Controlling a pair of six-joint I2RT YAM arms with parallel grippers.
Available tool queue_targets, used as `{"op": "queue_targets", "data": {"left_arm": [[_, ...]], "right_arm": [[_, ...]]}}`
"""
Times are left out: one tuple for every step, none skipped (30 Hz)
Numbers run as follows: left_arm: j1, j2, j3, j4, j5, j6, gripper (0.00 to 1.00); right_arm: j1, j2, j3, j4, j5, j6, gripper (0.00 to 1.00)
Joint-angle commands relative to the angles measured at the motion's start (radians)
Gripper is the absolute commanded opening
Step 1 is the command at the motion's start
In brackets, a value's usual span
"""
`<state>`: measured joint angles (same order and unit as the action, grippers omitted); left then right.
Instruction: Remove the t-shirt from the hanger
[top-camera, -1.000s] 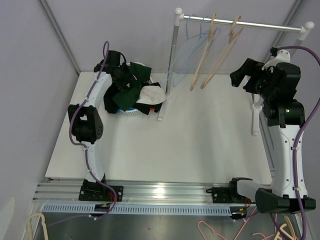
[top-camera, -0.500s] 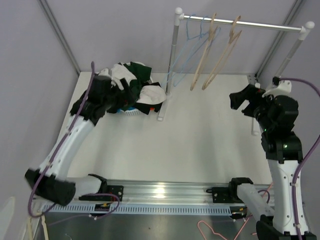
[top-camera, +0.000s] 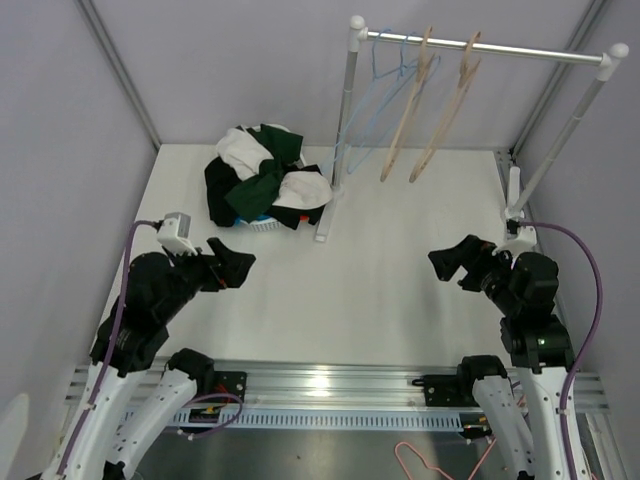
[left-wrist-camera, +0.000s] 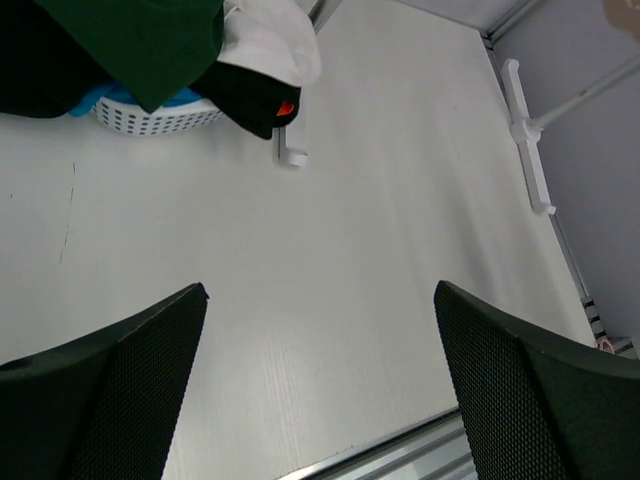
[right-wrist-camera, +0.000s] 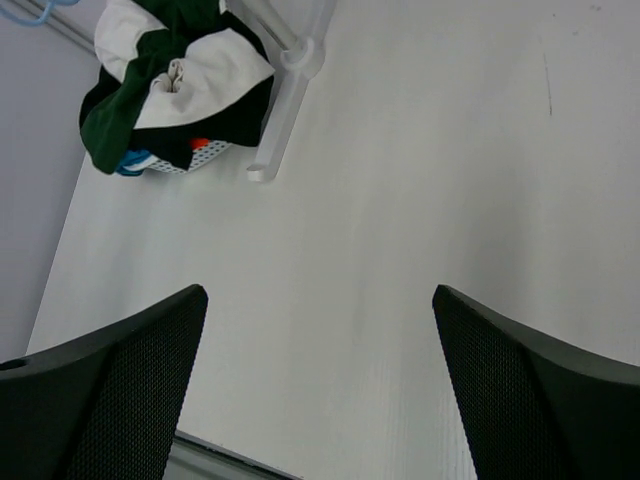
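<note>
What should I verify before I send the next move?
1. Hangers on the rail carry no garment: ok, all hang bare.
2. Left gripper open and empty: ok.
3. Right gripper open and empty: ok.
4. Both grippers apart from the clothes pile and the rack post: ok, they hover over bare table near the bases.
5. Pile seated fully inside the basket: cannot tell, cloth drapes over most of its rim.
</note>
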<state>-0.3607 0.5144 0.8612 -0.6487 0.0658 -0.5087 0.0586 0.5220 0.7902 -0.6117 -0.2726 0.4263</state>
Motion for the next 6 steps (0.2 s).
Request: {"op": "queue_targets", "data": {"left_arm": [[-0.007, -0.04, -0.033, -0.005, 0.022, 0.056, 1.0], [-0.006, -0.048, -0.031, -0.011, 0.02, 0.059, 1.0], [-0.007, -0.05, -0.031, -0.019, 0.019, 0.059, 0.99], [-0.007, -0.05, -0.028, -0.023, 0.014, 0.061, 0.99], [-0.007, -0.047, -0.021, -0.028, 0.006, 0.061, 0.99], [-0.007, -0.048, -0.019, -0.031, 0.005, 0.062, 0.99]], "right_arm": [[0.007, -0.062, -0.012, 0.037, -0.06, 0.009, 0.99], [0.007, -0.069, -0.014, 0.033, -0.06, 0.011, 1.0], [0.009, -0.073, -0.014, 0.03, -0.062, 0.009, 1.0], [0.009, -0.077, -0.011, 0.024, -0.059, 0.009, 0.99], [0.007, -0.079, -0.005, 0.02, -0.057, 0.009, 0.99], [0.007, -0.076, -0.002, 0.017, -0.056, 0.006, 1.0]]}}
